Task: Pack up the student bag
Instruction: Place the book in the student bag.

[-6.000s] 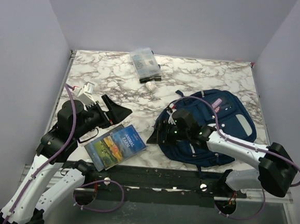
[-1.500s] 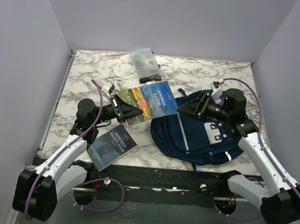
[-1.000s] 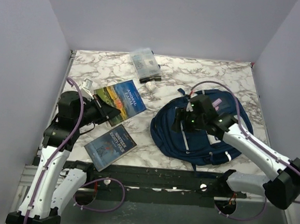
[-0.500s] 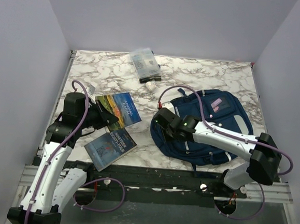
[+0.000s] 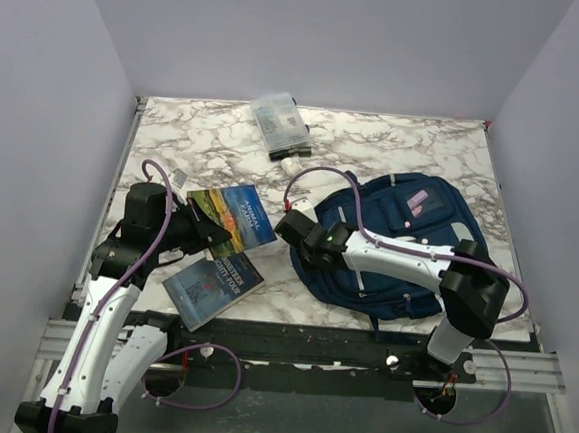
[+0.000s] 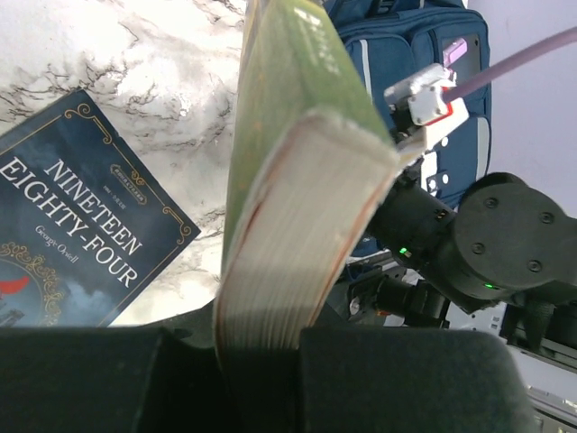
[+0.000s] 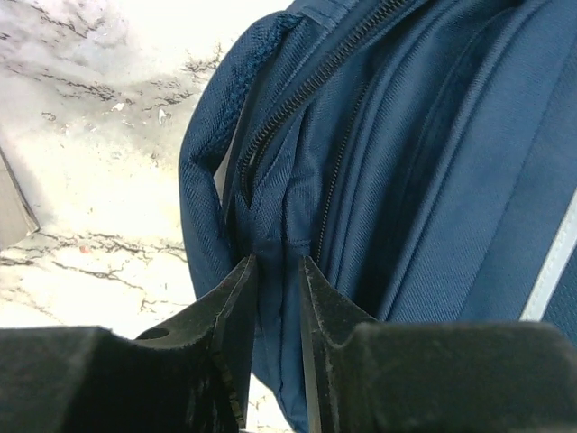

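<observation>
Right gripper (image 7: 276, 269) is still open around a thin fold of the student bag (image 7: 433, 180) by its zipper (image 7: 306, 90); pulled, it may slip free.

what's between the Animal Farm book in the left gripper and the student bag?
Top view: just a strip of bare marble table and the right gripper, which is still open at an edge fold of the student bag. Nothing else sits there.

Marble-patterned table (image 5: 196, 129) between plain lavender walls (image 5: 314, 38)
</observation>
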Tool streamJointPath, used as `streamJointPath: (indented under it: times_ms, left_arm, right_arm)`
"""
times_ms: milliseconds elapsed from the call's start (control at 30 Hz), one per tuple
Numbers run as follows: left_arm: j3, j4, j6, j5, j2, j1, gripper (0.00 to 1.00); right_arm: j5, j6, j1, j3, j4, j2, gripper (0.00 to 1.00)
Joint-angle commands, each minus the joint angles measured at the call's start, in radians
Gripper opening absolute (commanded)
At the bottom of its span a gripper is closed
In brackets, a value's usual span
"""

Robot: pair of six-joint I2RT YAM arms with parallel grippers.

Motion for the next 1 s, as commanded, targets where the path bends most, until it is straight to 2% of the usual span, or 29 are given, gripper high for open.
streamJointPath:
  times_ms: [0,100,200,233,267,367,400,433,600,767,967]
  left_arm:
    - [-0.001,0.075,-0.022,0.057,-0.029,0.007,0.0]
    - [-0.005,0.075,-0.024,0.058,-0.034,0.007,0.0]
    - [-0.013,0.078,-0.028,0.063,-0.037,0.007,0.0]
    - [-0.015,0.079,-0.029,0.067,-0.037,0.007,0.0]
    - [-0.017,0.08,-0.031,0.071,-0.038,0.007,0.0]
    - [-0.018,0.082,-0.033,0.08,-0.038,0.007,0.0]
    - [-0.02,0.081,-0.034,0.081,-0.04,0.007,0.0]
    - [-0.022,0.081,-0.037,0.085,-0.041,0.007,0.0]
    - [-0.043,0.099,-0.056,0.128,-0.032,0.007,0.0]
    - [-0.066,0.164,-0.106,0.198,-0.011,0.007,0.0]
    - [-0.117,0.311,-0.225,0.32,0.003,-0.016,0.0]
  right_arm:
    - [0.028,-0.017,0.004,0.012,0.05,0.054,0.3]
    - [0.019,-0.018,0.004,-0.012,0.077,0.057,0.36]
    - [0.017,-0.024,0.004,-0.04,0.115,0.062,0.46]
    - [0.022,-0.025,0.004,-0.048,0.123,0.07,0.46]
    - [0.037,-0.022,0.003,-0.051,0.124,0.078,0.45]
    - [0.071,-0.017,0.004,-0.045,0.102,0.078,0.13]
    - [0.08,-0.014,0.003,-0.039,0.09,0.059,0.04]
    - [0.089,-0.009,0.004,-0.029,0.065,0.036,0.01]
    - [0.112,-0.013,-0.001,0.02,-0.042,-0.151,0.01]
    - [-0.063,-0.035,-0.08,0.004,-0.005,-0.309,0.01]
    - [-0.249,-0.033,-0.202,-0.013,0.045,-0.391,0.0]
